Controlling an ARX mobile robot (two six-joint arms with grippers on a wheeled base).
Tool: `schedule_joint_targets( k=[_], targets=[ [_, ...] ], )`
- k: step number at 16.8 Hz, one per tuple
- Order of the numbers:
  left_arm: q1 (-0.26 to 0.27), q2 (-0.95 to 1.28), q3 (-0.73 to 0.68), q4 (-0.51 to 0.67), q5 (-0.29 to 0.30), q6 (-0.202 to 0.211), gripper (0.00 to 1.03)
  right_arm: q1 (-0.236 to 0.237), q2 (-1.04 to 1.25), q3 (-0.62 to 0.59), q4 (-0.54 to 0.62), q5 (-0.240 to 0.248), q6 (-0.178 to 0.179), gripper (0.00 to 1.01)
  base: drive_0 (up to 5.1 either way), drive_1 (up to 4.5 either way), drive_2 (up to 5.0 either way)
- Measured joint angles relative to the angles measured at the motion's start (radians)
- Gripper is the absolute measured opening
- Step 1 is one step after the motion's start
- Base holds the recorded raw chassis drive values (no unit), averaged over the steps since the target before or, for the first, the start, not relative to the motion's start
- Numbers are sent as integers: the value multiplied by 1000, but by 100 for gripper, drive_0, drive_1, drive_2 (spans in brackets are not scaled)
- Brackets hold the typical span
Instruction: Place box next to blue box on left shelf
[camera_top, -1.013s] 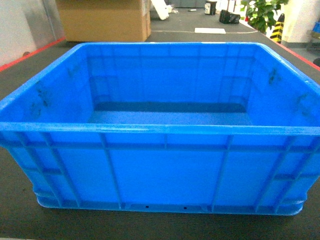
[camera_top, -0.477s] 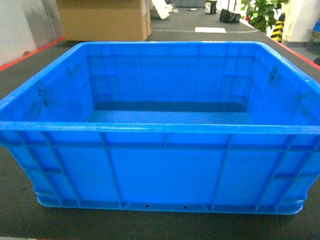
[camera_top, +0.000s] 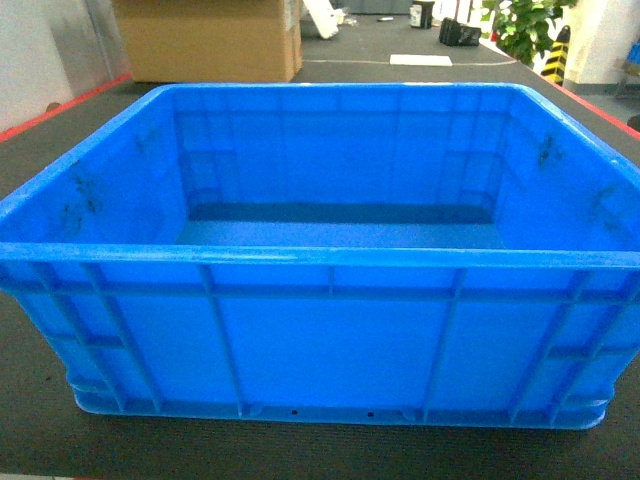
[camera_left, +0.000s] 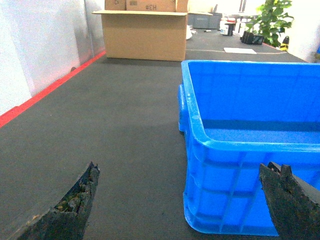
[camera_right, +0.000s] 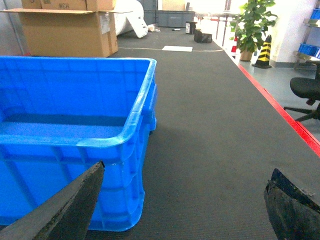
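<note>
The box (camera_top: 320, 250) sat on the dark floor (camera_left: 120, 125) directly in front of me, open top up and nothing inside it. My left claw (camera_left: 175, 200) hung low just outside the box's left near corner, its 2 fingers spread wide, 1 over the floor and 1 in front of the box's wall. My right claw (camera_right: 185, 205) hung just outside the box's right near corner, equally wide, 1 finger before the wall and the other over bare floor. Neither touched the box, and neither held anything.

I judged the lift to be the main risk. The box was broad, and each claw faced only a corner of the thick rim, so an uneven or shallow bite on 1 side could let that side drop and the box twist out. A finger could also ride over the rounded corner and shove the box across the floor instead of gripping it.

The shelf and the other blue box were only partly in view, far back on the right, so I could not tell how far the carry would be. A cardboard carton (camera_top: 210, 40) stood behind the box, well clear.
</note>
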Motion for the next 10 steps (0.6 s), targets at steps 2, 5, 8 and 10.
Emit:
schedule_joint_targets(
  k=[2,5,8,10],
  targets=[
    [0,0,0,0,0,0,98,0,0,0,0,0,0,98,0,0,0],
    [0,0,0,0,0,0,98,0,0,0,0,0,0,98,0,0,0],
    [0,0,0,0,0,0,98,0,0,0,0,0,0,98,0,0,0],
    [0,0,0,0,0,0,98,0,0,0,0,0,0,98,0,0,0]
  ],
)
